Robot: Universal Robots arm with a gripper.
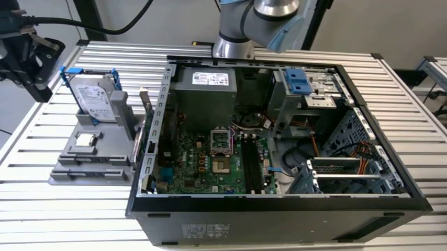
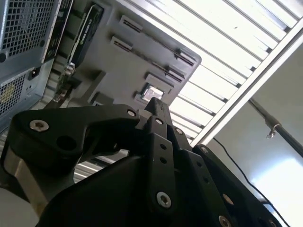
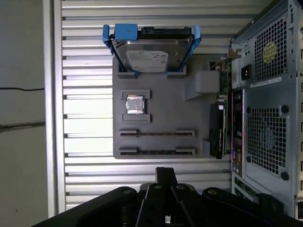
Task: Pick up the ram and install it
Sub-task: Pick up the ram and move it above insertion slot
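Ram: where is it at this moment?

— Can't fix it for certain. The gray holder [image 3: 161, 94], centre of the first wrist view, has two long grooves [image 3: 156, 134] across its lower half, apparently cut to stand a stick on edge. A thin brownish line runs along the upper groove. It may be the board seen edge-on, or it may be bare groove. That's my judgement, no more.

— And the arm?

— The gripper [image 3: 165, 174] sits at bottom centre of the first wrist view, its camera looking straight down on the holder. In the exterior view it hangs at the upper left, apart from the holder and touching nothing. It's closed.

— What else is on that holder?

— The hard drive [image 3: 147, 56] in its blue frame is at the top, and the processor [image 3: 135, 104] is in a square seat just below. A graphics card [image 3: 217, 132] stands along the right edge. Each part has its own seat, so I'd say they're kept at fixed, repeatable spots.

— And where does the ram go?

— The computer case [image 1: 279, 201] lies on its side, lid off, just beside the holder on the slatted table [image 1: 104, 219]. The long black memory slots [image 1: 253, 162] on the motherboard face up. My guess is that lets a stick be pressed straight down.
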